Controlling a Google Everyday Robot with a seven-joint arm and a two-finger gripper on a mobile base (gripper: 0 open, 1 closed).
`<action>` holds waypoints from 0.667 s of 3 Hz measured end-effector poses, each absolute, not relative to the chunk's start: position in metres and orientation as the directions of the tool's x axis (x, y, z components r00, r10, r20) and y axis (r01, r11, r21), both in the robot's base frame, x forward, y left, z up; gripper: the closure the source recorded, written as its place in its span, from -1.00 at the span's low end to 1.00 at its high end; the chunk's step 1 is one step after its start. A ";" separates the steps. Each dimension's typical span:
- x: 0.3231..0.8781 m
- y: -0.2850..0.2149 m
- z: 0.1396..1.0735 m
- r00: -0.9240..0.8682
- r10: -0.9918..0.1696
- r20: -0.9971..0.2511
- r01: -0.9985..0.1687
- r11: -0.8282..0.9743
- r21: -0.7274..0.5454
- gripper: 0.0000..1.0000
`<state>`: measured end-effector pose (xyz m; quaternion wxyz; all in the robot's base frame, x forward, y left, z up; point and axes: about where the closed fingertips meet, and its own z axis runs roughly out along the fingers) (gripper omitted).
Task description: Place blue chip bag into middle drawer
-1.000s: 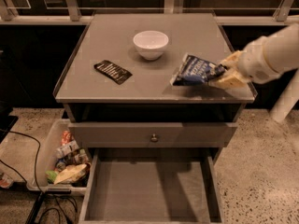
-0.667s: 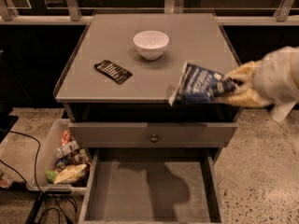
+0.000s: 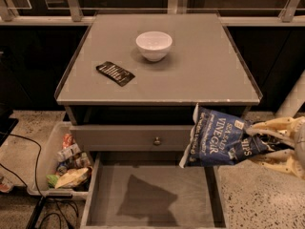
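Observation:
My gripper [image 3: 267, 144] comes in from the right edge, shut on the right end of the blue chip bag [image 3: 217, 137]. The bag hangs in the air in front of the cabinet's right front corner, above the right side wall of the open drawer [image 3: 152, 221]. The drawer is pulled out below, a shallow grey box with a bare floor; the bag's shadow lies on it. The bag is above the drawer, not in it.
The cabinet top [image 3: 200, 75] holds a white bowl [image 3: 154, 45] and a flat black packet [image 3: 115, 73]. A closed drawer front with a round knob [image 3: 156, 140] sits above the open drawer. A bin of snacks [image 3: 66, 163] stands on the floor at left, with cables beside it.
The gripper has carried the bag off the cabinet top, forward, to hang in front of the cabinet over the open drawer's right side.

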<state>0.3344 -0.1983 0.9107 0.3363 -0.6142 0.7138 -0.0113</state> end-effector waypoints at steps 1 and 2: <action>0.335 -0.199 0.910 -0.019 -0.886 -0.463 -0.869 0.243 -0.430 1.00; 0.339 -0.190 0.874 -0.043 -0.879 -0.475 -0.896 0.244 -0.370 1.00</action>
